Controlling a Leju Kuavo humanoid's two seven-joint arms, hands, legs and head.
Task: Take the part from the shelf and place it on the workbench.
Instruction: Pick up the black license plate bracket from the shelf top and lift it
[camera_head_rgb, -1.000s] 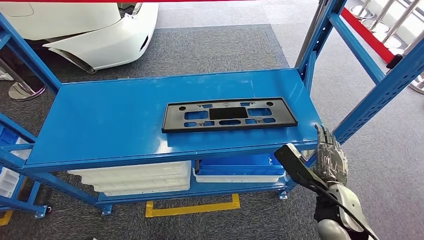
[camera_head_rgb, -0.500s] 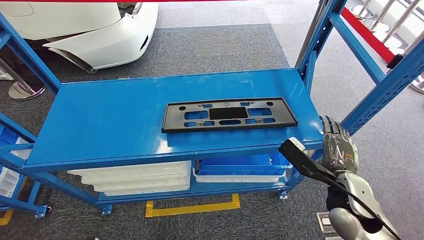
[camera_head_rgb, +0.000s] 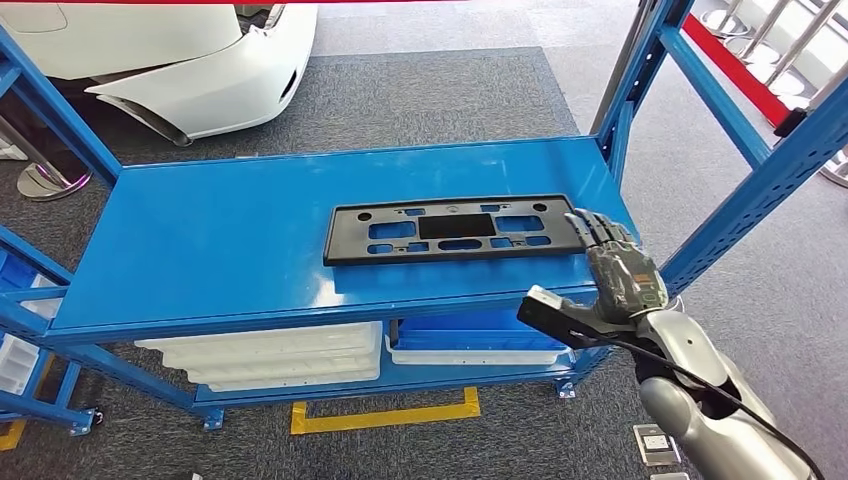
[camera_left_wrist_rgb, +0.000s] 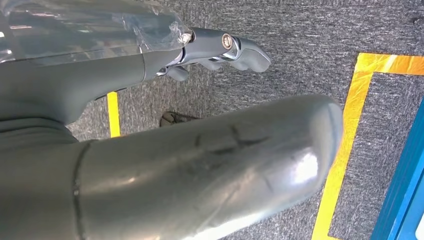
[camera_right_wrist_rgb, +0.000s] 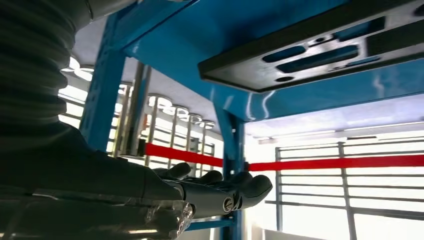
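We bring our right hand (camera_head_rgb: 622, 270), fingers extended and empty, beside the part's (camera_head_rgb: 455, 228) near end because it lies flat on the shelf (camera_head_rgb: 200, 240).

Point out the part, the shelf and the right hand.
part (camera_head_rgb: 455, 229): head view, solid centre panel.
shelf (camera_head_rgb: 210, 240): head view, bare blue deck left of the part.
right hand (camera_head_rgb: 622, 268): head view, back of the hand.

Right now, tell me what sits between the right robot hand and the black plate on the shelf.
Nothing: in the head view the right robot hand hovers at the black plate's right end, only bare blue shelf between them.
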